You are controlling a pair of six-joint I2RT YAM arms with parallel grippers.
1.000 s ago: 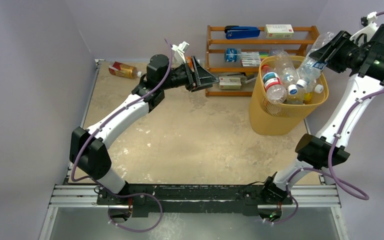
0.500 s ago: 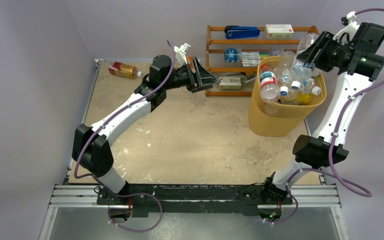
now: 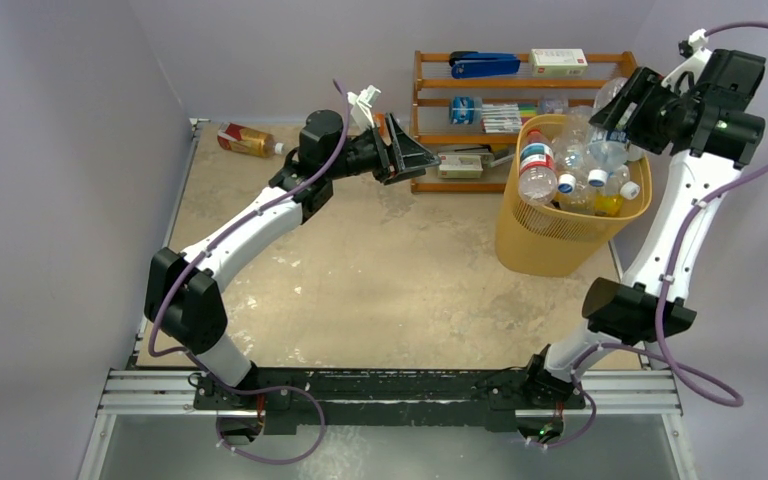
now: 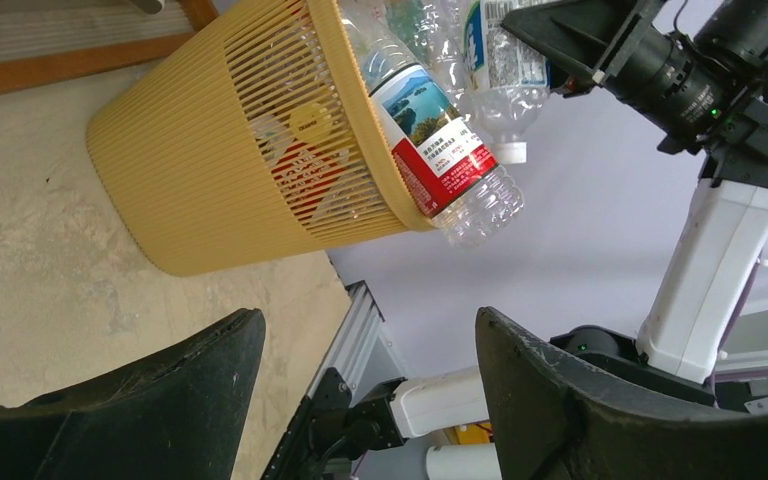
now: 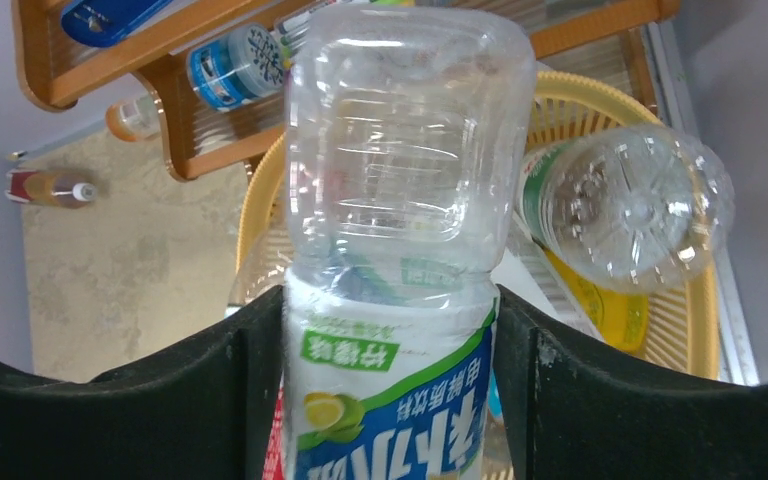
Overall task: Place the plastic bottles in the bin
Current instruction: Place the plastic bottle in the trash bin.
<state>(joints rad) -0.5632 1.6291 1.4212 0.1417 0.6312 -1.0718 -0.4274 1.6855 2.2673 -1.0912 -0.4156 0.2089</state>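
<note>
My worry starts right between the 2 fingers of the right gripper (image 5: 390,330). They pinch a clear bottle with a green-and-blue label (image 5: 390,180) by its labelled middle, and its ribbed base points past the fingertips toward the yellow bin (image 5: 580,88), which is already heaped. If I let go from here, I judge the bottle could land on the pile and roll over the rim onto the table. It could also knock out the red-labelled bottle (image 4: 435,150) that leans out over the rim. Beyond the fingertips, a green-labelled bottle (image 5: 625,205) lies on the heap, just right of the held one. The left gripper (image 4: 365,330) has its 2 fingers spread with nothing between them, and the bin is well ahead of them. Farthest off, 1 amber bottle (image 3: 245,140) lies on the table behind the left gripper's wrist, well apart from both pairs of fingers.
</note>
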